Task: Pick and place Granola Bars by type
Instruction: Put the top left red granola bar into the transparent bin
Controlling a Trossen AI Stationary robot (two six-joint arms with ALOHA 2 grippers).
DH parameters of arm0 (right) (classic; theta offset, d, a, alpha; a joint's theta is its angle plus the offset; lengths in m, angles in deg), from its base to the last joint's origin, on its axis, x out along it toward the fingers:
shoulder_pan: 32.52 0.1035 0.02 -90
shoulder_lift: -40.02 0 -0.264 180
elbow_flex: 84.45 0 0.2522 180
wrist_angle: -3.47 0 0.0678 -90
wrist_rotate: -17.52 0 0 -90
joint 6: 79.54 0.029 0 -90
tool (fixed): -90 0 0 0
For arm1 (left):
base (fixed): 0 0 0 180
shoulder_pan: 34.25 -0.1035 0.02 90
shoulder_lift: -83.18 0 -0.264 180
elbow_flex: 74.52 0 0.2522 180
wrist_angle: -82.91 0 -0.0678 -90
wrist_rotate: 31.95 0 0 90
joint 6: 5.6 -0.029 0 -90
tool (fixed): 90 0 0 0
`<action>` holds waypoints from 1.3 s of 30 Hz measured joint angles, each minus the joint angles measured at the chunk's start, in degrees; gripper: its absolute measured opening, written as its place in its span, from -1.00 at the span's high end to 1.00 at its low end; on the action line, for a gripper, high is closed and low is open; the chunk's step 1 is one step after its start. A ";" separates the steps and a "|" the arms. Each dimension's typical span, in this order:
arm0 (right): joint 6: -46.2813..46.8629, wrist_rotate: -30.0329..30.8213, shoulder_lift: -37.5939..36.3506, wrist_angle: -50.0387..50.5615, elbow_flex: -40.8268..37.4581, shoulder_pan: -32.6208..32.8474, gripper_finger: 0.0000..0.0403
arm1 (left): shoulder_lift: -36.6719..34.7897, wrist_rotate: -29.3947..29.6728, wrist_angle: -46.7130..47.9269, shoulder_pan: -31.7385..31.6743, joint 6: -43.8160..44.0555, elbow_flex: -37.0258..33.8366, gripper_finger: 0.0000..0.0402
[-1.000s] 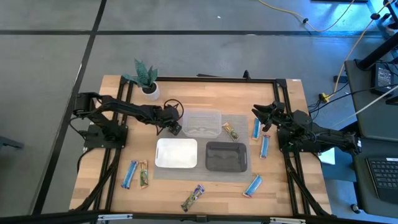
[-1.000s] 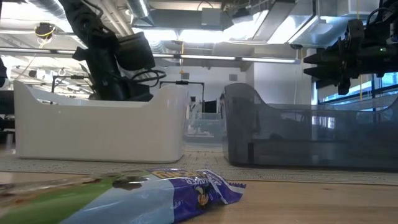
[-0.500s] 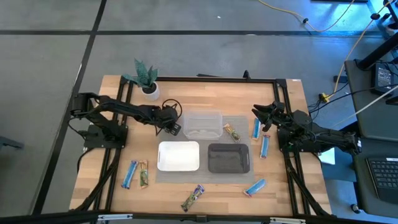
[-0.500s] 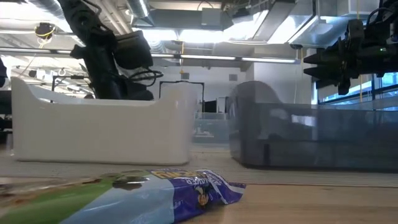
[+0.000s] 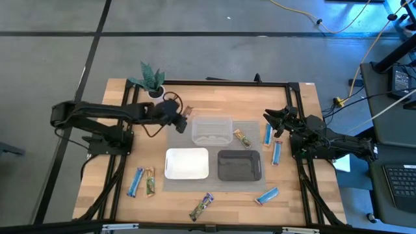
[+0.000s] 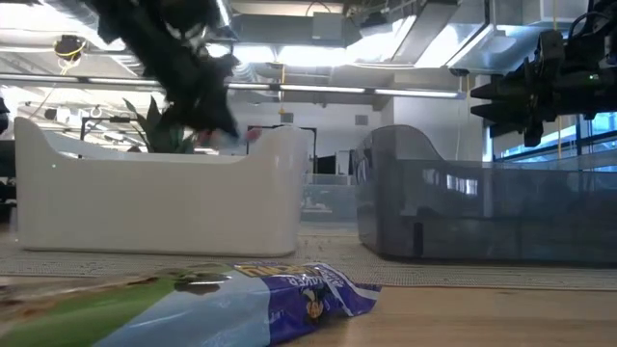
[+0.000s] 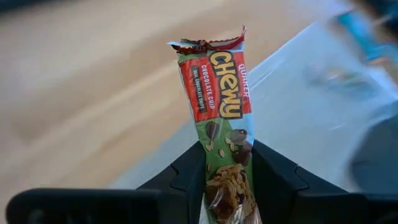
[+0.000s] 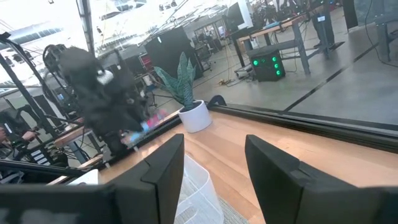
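My left gripper (image 7: 227, 165) pinches a green-and-red granola bar (image 7: 222, 118) between its fingers (image 7: 186, 177), wrapper sticking out past the tips, just beside the clear tray (image 5: 211, 129). My right gripper (image 5: 272, 118) waits partly open, blue bars (image 5: 268, 134) near its fingertips.

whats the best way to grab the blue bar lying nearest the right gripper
Judging by the high view, take the blue bar across its narrow middle from straight above: it lies flat, long axis running away from the front edge. The right gripper, open, would close across its width.
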 joint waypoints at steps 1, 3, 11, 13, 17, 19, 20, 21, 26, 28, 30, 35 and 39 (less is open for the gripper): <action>0.00 0.00 0.00 0.00 0.00 0.00 0.14 | -0.63 -0.20 0.04 0.00 -2.53 1.48 0.48; 0.00 0.00 0.01 0.00 0.00 0.02 0.14 | -1.05 -1.01 -0.10 0.00 -7.75 5.13 0.48; 0.72 0.00 0.01 -0.01 0.00 0.01 0.14 | 7.65 -5.65 3.74 0.00 -22.96 20.31 0.48; 0.72 -0.02 0.00 0.00 0.00 0.02 0.14 | 11.63 -8.21 6.05 0.11 -25.30 23.38 0.48; 1.30 -0.02 0.01 -0.02 0.00 0.01 0.14 | 19.51 -11.13 8.50 0.52 -28.21 27.34 0.48; 3.49 0.00 0.00 0.00 0.00 0.02 0.14 | 23.04 -12.04 8.58 0.52 -28.40 28.49 0.48; 4.01 -0.02 0.00 0.00 0.00 0.02 0.14 | 24.70 -12.14 8.56 0.53 -28.42 29.02 0.48; 4.45 -0.04 0.02 0.00 0.00 0.02 0.14 | 26.34 -12.39 8.60 0.52 -28.55 29.50 0.48; 2.22 -0.02 0.01 -0.01 0.00 0.00 0.14 | 32.26 -14.93 9.04 0.52 -31.31 30.90 0.48; 1.92 -0.04 0.00 0.00 0.00 0.01 0.14 | 34.26 -15.01 8.83 0.55 -31.38 31.28 0.48; 1.99 -0.03 0.00 0.00 0.00 0.00 0.14 | 35.75 -15.02 9.08 0.54 -31.37 31.28 0.48; 1.97 -0.04 0.01 0.00 -0.01 0.01 0.14 | 39.11 -14.98 8.74 0.52 -31.37 31.28 0.48; 1.97 -0.04 0.02 0.00 0.00 0.02 0.14 | 40.39 -14.98 8.81 0.55 -31.32 31.28 0.48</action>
